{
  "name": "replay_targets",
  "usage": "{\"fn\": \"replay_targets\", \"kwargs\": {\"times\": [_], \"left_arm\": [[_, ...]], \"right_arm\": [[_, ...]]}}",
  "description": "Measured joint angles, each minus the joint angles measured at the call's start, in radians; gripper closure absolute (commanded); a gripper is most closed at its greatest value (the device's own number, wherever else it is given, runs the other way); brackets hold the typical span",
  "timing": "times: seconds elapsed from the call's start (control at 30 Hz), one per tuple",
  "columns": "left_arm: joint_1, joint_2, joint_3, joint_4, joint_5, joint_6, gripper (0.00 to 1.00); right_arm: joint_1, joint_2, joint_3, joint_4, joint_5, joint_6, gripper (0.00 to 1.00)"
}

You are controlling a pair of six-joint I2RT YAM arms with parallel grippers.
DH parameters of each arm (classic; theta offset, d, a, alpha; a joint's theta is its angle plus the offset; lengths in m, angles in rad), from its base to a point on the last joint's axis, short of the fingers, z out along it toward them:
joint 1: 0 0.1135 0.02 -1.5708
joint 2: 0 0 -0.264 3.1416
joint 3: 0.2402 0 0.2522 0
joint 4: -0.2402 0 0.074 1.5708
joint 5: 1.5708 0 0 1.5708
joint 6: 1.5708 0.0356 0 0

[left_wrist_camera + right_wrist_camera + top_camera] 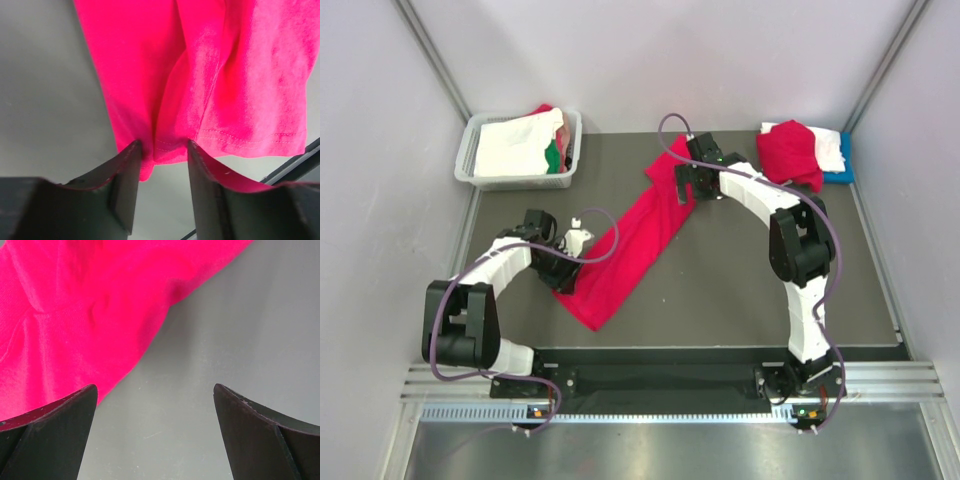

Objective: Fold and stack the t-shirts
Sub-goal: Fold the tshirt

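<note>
The left arm is bent low at lower left. Its left gripper (164, 146) is half closed around a hem fold of the red t-shirt (630, 240); we cannot tell whether it clamps. The shirt lies diagonally across the table (720, 290) at centre frame, likely for spreading. The right arm extends forward, and the right gripper (155, 390) stands wide apart beside the shirt's upper end.

You have nothing legible to work from in any of the three views. The red t-shirt (625, 250) shows only plain cloth and stitching, with no print or tag lettering. Any marks on the slotted rail (660, 411) at the near edge of the tabletop (720, 290) are too small to read.
</note>
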Motion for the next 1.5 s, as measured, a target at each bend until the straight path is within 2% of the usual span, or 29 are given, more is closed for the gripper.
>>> {"fn": "replay_targets", "kwargs": {"times": [0.23, 0.3, 0.53, 0.73, 1.0, 1.4, 1.5], "left_arm": [[0.0, 0.0, -0.008, 0.0, -0.015, 0.001, 0.44], [0.0, 0.0, -0.008, 0.001, -0.022, 0.001, 0.38], [0.0, -0.003, -0.008, 0.0, -0.033, 0.0, 0.33], [0.0, -0.049, -0.007, -0.001, -0.033, -0.001, 0.32], [0.0, -0.062, -0.005, -0.011, -0.032, -0.003, 0.42], [-0.021, -0.06, -0.012, -0.039, -0.03, 0.003, 0.42], [-0.023, -0.048, -0.015, -0.047, -0.024, 0.009, 0.48]], "right_arm": [[0.0, 0.0, 0.0, 0.0, 0.0, 0.0, 0.0], [0.0, 0.0, 0.0, 0.0, 0.0, 0.0, 0.0], [0.0, 0.0, 0.0, 0.0, 0.0, 0.0, 0.0], [0.0, 0.0, 0.0, 0.0, -0.003, 0.0, 0.0], [0.0, 0.0, -0.009, 0.007, -0.007, 0.0, 0.0], [0.0, 0.0, -0.015, 0.009, -0.007, 0.0, 0.0], [0.0, 0.0, -0.015, 0.01, -0.007, 0.0, 0.0]]}}
